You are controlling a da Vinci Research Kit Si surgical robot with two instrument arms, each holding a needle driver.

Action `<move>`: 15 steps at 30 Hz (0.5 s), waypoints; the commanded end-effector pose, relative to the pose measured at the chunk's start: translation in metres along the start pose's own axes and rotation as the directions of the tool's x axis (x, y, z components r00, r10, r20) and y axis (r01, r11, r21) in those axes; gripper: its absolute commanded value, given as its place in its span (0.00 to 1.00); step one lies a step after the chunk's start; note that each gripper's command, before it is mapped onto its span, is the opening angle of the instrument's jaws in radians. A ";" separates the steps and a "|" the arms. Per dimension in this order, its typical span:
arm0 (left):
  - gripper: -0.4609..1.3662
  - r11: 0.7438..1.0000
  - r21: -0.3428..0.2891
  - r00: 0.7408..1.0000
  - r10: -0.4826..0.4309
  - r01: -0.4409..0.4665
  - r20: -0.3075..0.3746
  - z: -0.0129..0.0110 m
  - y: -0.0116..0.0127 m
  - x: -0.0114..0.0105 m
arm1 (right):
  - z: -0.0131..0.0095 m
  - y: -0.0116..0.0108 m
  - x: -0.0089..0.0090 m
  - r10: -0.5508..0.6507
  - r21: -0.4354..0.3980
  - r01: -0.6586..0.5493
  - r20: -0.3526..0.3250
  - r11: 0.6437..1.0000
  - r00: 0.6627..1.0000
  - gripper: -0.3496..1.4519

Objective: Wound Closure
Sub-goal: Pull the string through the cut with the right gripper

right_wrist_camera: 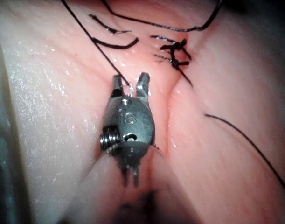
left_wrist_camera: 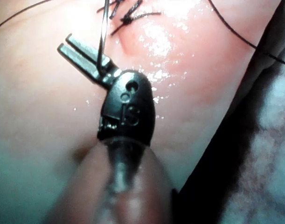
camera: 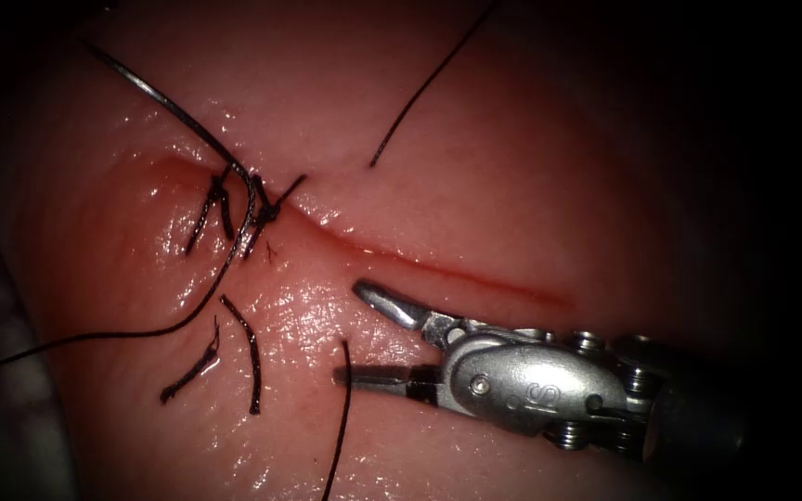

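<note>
While right claw (camera: 350,334) gapes empty, left claw (left_wrist_camera: 74,51) grips needle (left_wrist_camera: 102,37), glistening tissue (camera: 512,186).

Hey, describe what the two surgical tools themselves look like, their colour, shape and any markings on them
The right tool has slim tapered silver jaws on a rounded, shiny metal wrist stamped with an S, with small pulley wheels and screws behind it, joined to a dark shaft. The left tool has two straight, flat metal jaws on a rounded dark wrist housing with a small round hole and a faint embossed mark, on a long thin shaft.
</note>
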 end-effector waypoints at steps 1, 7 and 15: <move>0.06 1.000 0.000 1.000 0.000 0.000 0.000 0.0000 0.0000 0.0000 | -0.0002 -0.0001 0.0001 -0.001 -0.005 0.001 -0.005 1.000 1.000 0.00; 0.06 1.000 0.000 1.000 0.000 0.000 0.000 0.0000 0.0000 0.0000 | -0.0002 -0.0009 0.0008 -0.007 0.049 0.008 -0.012 0.999 1.000 0.00; 0.06 1.000 -0.001 1.000 0.000 0.000 0.000 0.0000 0.0000 0.0000 | -0.0007 -0.0032 0.0027 -0.022 0.116 0.026 -0.031 0.993 0.999 0.00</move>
